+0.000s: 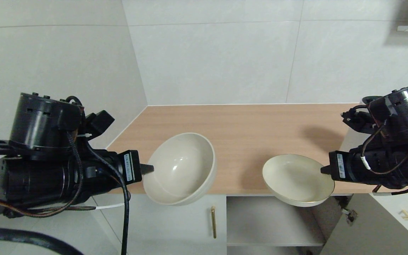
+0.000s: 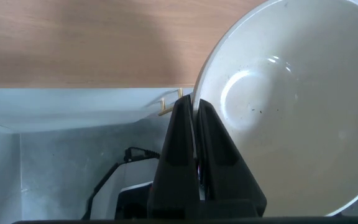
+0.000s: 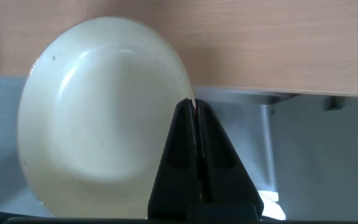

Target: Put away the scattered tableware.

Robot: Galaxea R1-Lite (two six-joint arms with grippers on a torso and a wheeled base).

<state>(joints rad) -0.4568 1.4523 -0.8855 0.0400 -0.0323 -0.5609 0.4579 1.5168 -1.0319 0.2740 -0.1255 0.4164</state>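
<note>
Bowl (image 1: 181, 168) hangs pinched in left tool (image 1: 151, 169), plate (image 1: 298, 179) in right tool (image 1: 323, 170).

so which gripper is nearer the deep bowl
Left. The left gripper is clamped on the rim of the deep bowl; the right gripper is off to the bowl's right, gripping the shallow dish.

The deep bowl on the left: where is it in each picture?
Head view: deep bowl left of centre, pinched by the left gripper.
Left wrist view: deep bowl, rim clamped in that gripper.
Right wrist view: a different, shallower dish.
Shared landmark: the wooden counter.
</note>
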